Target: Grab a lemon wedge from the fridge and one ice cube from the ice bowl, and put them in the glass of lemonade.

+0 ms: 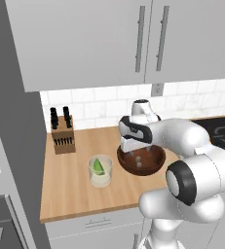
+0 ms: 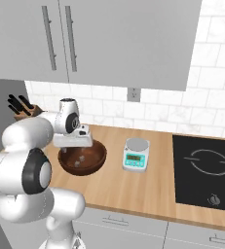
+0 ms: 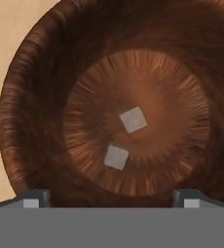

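The glass of lemonade [image 1: 100,172] stands on the wooden counter with the yellow-green lemon wedge [image 1: 99,166] inside it. Just to its right sits the dark brown ice bowl [image 1: 144,171] [image 2: 84,169]. In the hand view, two pale ice cubes [image 3: 133,119] [image 3: 116,157] lie on the bowl's floor [image 3: 36,97]. My gripper [image 1: 133,151] [image 2: 75,148] [image 3: 111,201] hangs directly over the bowl, pointing down. It is open, with nothing between its fingertips [image 3: 36,198], which sit well above the cubes. The fridge is out of view.
A knife block [image 1: 63,135] [image 2: 22,109] stands at the back left of the counter. A small white kitchen scale [image 2: 136,154] sits right of the bowl, and a black cooktop [image 2: 206,170] lies beyond it. Grey wall cabinets [image 1: 143,39] hang overhead.
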